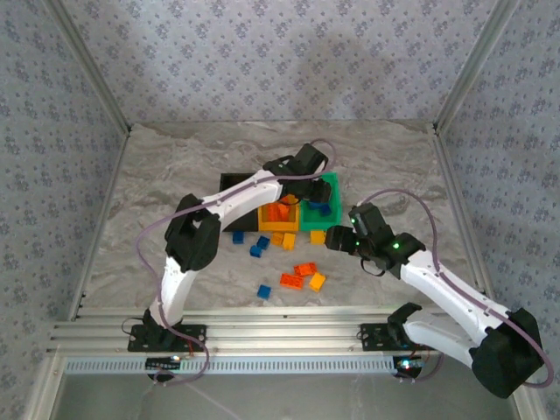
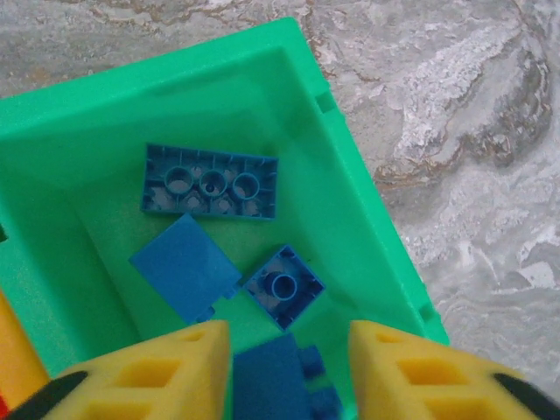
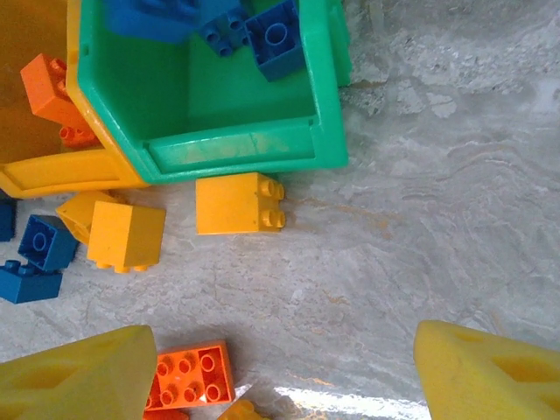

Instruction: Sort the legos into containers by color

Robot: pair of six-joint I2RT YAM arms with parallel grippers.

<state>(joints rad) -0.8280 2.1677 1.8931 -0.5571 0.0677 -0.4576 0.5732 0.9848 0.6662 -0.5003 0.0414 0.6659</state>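
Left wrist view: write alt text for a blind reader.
A green bin holds three blue bricks, two lying underside up. At the bottom edge, the left gripper's yellow fingers stand apart, a fourth blue brick between them.

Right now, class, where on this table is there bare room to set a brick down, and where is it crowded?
Bare: the table left of the black bin, the strip behind the bins, and the marble right of the green bin. Crowded: the loose bricks in front of the bins.
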